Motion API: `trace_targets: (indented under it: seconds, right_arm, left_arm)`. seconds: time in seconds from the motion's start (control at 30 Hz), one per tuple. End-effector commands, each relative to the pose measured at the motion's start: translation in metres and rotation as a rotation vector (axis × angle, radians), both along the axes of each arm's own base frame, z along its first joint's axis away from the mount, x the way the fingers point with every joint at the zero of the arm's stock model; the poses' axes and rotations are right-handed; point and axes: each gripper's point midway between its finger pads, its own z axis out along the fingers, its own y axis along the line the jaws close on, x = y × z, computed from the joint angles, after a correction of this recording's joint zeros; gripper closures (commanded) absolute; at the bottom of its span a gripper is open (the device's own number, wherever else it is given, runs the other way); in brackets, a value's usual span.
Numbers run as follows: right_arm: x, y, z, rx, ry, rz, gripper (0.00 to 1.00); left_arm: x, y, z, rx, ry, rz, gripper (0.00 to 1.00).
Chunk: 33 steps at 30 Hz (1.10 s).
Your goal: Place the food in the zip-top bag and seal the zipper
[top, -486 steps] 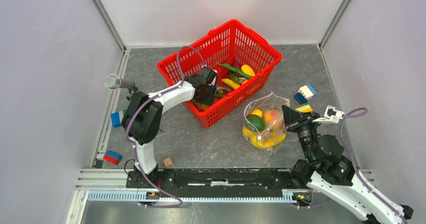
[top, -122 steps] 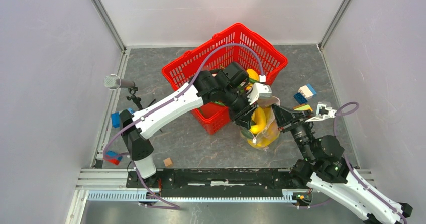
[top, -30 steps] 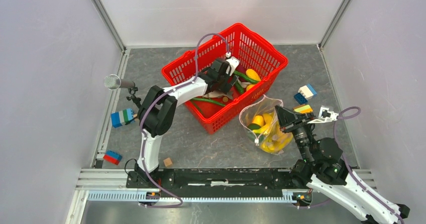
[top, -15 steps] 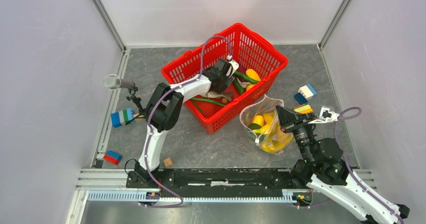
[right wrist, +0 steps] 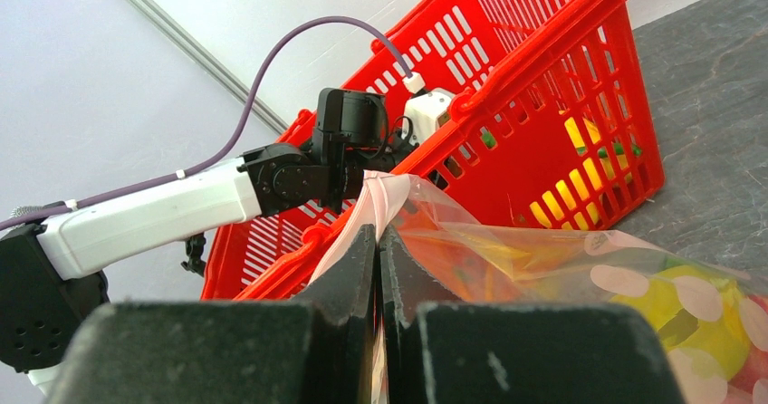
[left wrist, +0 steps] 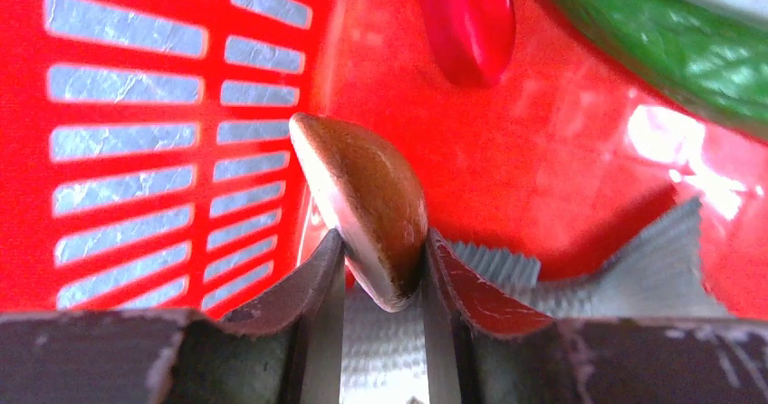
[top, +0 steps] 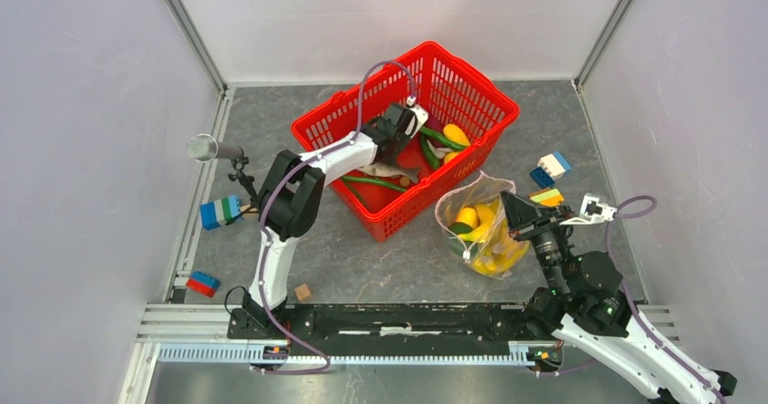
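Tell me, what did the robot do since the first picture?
The left claw went over to the bag, then swung back into the red basket and pinched a small brown toy. The basket slid a little to the right along the way. The right claw kept hold of the bag's mouth edge, and the bricks stayed put.

You'll find nothing legible in any view: no lettering, label, brand or number reads on the zip-top bag (top: 480, 227), the red basket (top: 471, 76) or the building bricks (top: 551, 166).
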Motion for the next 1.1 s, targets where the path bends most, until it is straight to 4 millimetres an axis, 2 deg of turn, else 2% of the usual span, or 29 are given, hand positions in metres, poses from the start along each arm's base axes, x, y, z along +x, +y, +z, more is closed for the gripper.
trace_targets:
  seconds: [0.0,0.17,0.3,0.6,0.8,0.9,1.07]
  right_arm:
    - [-0.004,-0.006,0.018,0.043,-0.026,-0.004,0.94]
    - [-0.003,-0.003,0.016,0.042,-0.019,0.004,0.94]
    - [-0.003,-0.001,0.015,0.048,-0.016,0.008,0.93]
    - [0.000,0.009,0.013,0.034,-0.007,0.031,0.93]
    - [0.001,0.014,0.012,0.031,-0.007,0.044,0.93]
    - [0.002,0.016,0.010,0.029,-0.008,0.050,0.93]
    - [0.002,0.020,0.015,0.037,-0.021,0.067,0.94]
  left_arm:
    - [-0.012,-0.008,0.074,-0.166,-0.069,-0.002,0.83]
    - [-0.036,-0.012,0.123,-0.307,-0.088,-0.032,0.83]
    - [-0.067,-0.023,0.161,-0.465,-0.065,-0.104,0.83]
    - [-0.164,-0.045,0.259,-0.926,-0.027,-0.361,0.80]
    - [-0.232,-0.055,0.310,-1.158,0.050,-0.591,0.80]
    - [-0.260,-0.066,0.323,-1.233,0.104,-0.701,0.80]
    - [-0.293,-0.091,0.306,-1.192,0.243,-0.823,0.80]
